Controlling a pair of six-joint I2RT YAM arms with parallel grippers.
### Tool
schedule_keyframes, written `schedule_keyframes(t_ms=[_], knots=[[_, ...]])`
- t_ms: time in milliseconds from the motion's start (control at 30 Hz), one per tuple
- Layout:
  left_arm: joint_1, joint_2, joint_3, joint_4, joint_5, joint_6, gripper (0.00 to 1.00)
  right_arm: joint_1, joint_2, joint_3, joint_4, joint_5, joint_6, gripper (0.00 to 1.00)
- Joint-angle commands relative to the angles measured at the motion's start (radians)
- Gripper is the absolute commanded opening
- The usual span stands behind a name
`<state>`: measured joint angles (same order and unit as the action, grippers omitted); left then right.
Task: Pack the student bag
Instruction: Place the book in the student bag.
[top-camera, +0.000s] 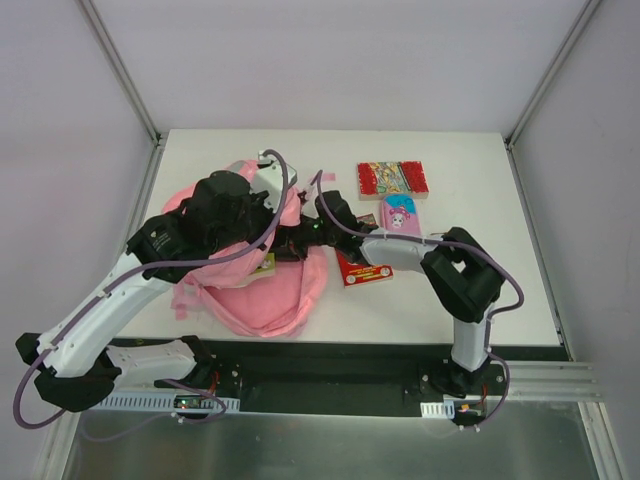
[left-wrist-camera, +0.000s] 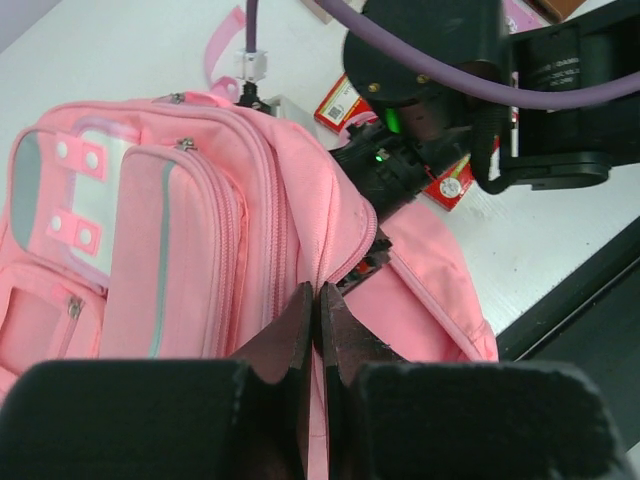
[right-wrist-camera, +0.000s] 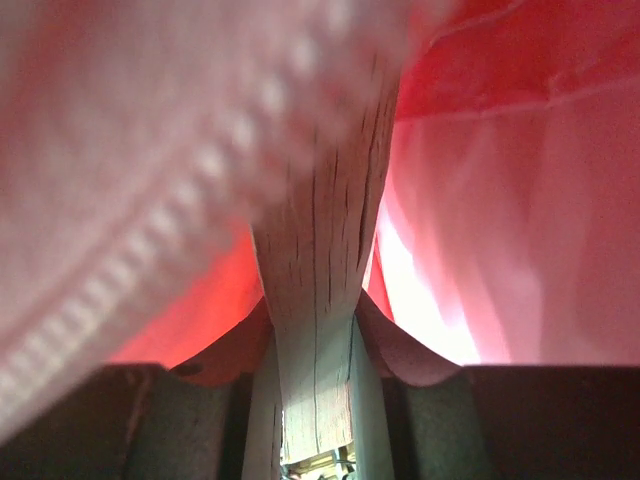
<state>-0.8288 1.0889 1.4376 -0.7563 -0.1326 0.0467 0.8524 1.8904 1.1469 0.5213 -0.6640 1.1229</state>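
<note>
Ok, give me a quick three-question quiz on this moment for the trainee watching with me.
1. True or false: the left gripper is shut on the fabric of the student bag.
2. Inside the bag, the right gripper holds: A) a book, B) a pencil, C) nothing.
3. Fill in: the pink pencil case lies on the ___.
Key: 1 true; 2 A; 3 table.

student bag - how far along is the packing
Done: the student bag is unzipped at its main opening. In hand: the left gripper pinches the opening's rim while the right gripper, inside the bag, holds a book. Left: the pink pencil case, red patterned book and small red booklet lie outside on the table.
</note>
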Motion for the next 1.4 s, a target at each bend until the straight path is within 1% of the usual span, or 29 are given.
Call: schedule_keyframes(t_ms=[0, 33, 67, 133, 167, 233, 267, 300, 367, 467, 667, 733, 833, 900, 967, 1033, 1067, 1167, 1200, 1233, 1267, 1300, 1333, 1367], knots=[[0.005, -0.064, 0.037, 0.113, 0.096, 0.031, 0.0, 0.017, 0.047, 0.125, -0.008, 0.014, -0.045, 0.06], [0.003, -0.069, 0.032, 0.118, 0.1, 0.039, 0.0, 0.02, 0.055, 0.141, -0.02, 0.033, -0.051, 0.09], [0.005, -0.073, 0.024, 0.126, 0.103, 0.041, 0.0, 0.023, 0.055, 0.143, -0.035, 0.056, -0.061, 0.16], [0.003, -0.078, 0.007, 0.132, 0.1, 0.047, 0.0, 0.033, 0.053, 0.175, -0.107, 0.098, -0.115, 0.22], [0.003, -0.084, 0.003, 0.133, 0.094, 0.045, 0.0, 0.033, 0.058, 0.186, -0.119, 0.093, -0.12, 0.27], [0.005, -0.086, -0.011, 0.138, 0.077, 0.045, 0.0, 0.031, 0.081, 0.209, -0.115, 0.061, -0.121, 0.31], [0.005, -0.092, -0.017, 0.141, 0.073, 0.045, 0.0, 0.033, 0.085, 0.215, -0.112, 0.057, -0.123, 0.43], [0.005, -0.095, -0.023, 0.147, 0.07, 0.047, 0.0, 0.033, 0.085, 0.211, -0.09, 0.053, -0.126, 0.48], [0.005, -0.099, -0.026, 0.149, 0.047, 0.042, 0.0, 0.03, 0.079, 0.188, -0.093, 0.06, -0.13, 0.56], [0.003, -0.106, -0.037, 0.149, 0.013, 0.039, 0.0, 0.022, 0.056, 0.157, -0.09, 0.072, -0.144, 0.64], [0.005, -0.124, -0.062, 0.15, -0.042, 0.03, 0.0, 0.011, -0.071, 0.013, -0.102, 0.135, -0.205, 0.65], [0.005, -0.129, -0.066, 0.147, -0.074, 0.022, 0.0, 0.008, -0.151, -0.059, -0.125, 0.174, -0.248, 0.65], [0.005, -0.135, -0.083, 0.149, -0.108, 0.004, 0.0, 0.002, -0.255, -0.128, -0.158, 0.184, -0.29, 0.65], [0.007, -0.13, -0.098, 0.147, -0.145, -0.004, 0.0, 0.004, -0.341, -0.147, -0.208, 0.211, -0.327, 0.66], [0.011, -0.129, -0.111, 0.147, -0.162, -0.005, 0.0, 0.004, -0.417, -0.167, -0.297, 0.245, -0.382, 0.67], [0.022, -0.132, -0.128, 0.147, -0.177, -0.021, 0.0, 0.002, -0.465, -0.18, -0.363, 0.311, -0.431, 0.67], [0.026, -0.133, -0.132, 0.147, -0.186, -0.022, 0.0, 0.002, -0.5, -0.18, -0.424, 0.328, -0.449, 0.67], [0.042, -0.144, -0.143, 0.147, -0.214, -0.034, 0.0, 0.005, -0.545, -0.19, -0.474, 0.362, -0.485, 0.67], [0.049, -0.15, -0.146, 0.149, -0.216, -0.034, 0.0, 0.007, -0.551, -0.197, -0.463, 0.357, -0.483, 0.68], [0.053, -0.15, -0.147, 0.147, -0.216, -0.036, 0.0, 0.007, -0.556, -0.21, -0.428, 0.319, -0.477, 0.75], [0.054, -0.15, -0.155, 0.147, -0.217, -0.034, 0.0, 0.002, -0.542, -0.229, -0.296, 0.267, -0.444, 0.75], [0.054, -0.147, -0.161, 0.147, -0.211, -0.041, 0.0, 0.005, -0.539, -0.23, -0.271, 0.235, -0.422, 0.72], [0.054, -0.146, -0.166, 0.149, -0.187, -0.044, 0.0, 0.016, -0.54, -0.23, -0.264, 0.257, -0.411, 0.72], [0.054, -0.141, -0.17, 0.149, -0.165, -0.045, 0.0, 0.039, -0.553, -0.23, -0.264, 0.283, -0.435, 0.74]])
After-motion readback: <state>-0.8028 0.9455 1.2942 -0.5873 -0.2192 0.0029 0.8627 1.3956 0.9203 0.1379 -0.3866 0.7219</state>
